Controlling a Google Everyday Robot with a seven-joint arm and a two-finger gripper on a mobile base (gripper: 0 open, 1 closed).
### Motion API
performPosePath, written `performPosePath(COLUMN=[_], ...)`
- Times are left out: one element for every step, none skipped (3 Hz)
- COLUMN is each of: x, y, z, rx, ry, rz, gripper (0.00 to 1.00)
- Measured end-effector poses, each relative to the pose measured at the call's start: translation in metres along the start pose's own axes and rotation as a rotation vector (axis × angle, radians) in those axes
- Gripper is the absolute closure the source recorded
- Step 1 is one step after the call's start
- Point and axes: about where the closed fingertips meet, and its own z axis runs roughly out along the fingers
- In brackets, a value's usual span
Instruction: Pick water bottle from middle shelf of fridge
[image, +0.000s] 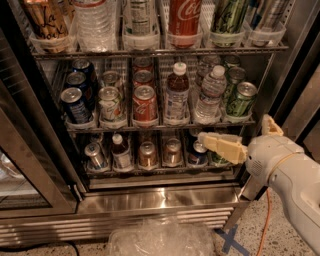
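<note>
Clear ribbed plastic bottle (210, 95), chrome wire shelf (160, 128), glossy stainless-steel fridge base (160, 200), and smooth matt tan plastic gripper (234, 131) at lower right, fingers apart.

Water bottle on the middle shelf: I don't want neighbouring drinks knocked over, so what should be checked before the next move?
1. Fridge front open to reach: ok.
2. Water bottle upright at the front of the middle shelf: ok.
3. Gripper empty, fingers apart: ok.
4. Gripper level with the bottle: not ok. It sits below the middle shelf, in front of the bottom row.
5. Room for fingers beside the bottle: cannot tell. The brown drink bottle and the green can stand close on either side.
</note>
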Motion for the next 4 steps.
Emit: performPosePath(x=[-0.006,-0.006,-0.006,-0.013], y=[0.005,0.005,0.005,0.003], z=[0.024,0.024,0.029,0.046], rx=[0.013,0.013,0.021,0.061], ry=[-0.008,-0.008,-0.007,0.003], rz=[0.054,0.054,0.038,-0.084], gripper=[0.00,0.00,0.00,0.00])
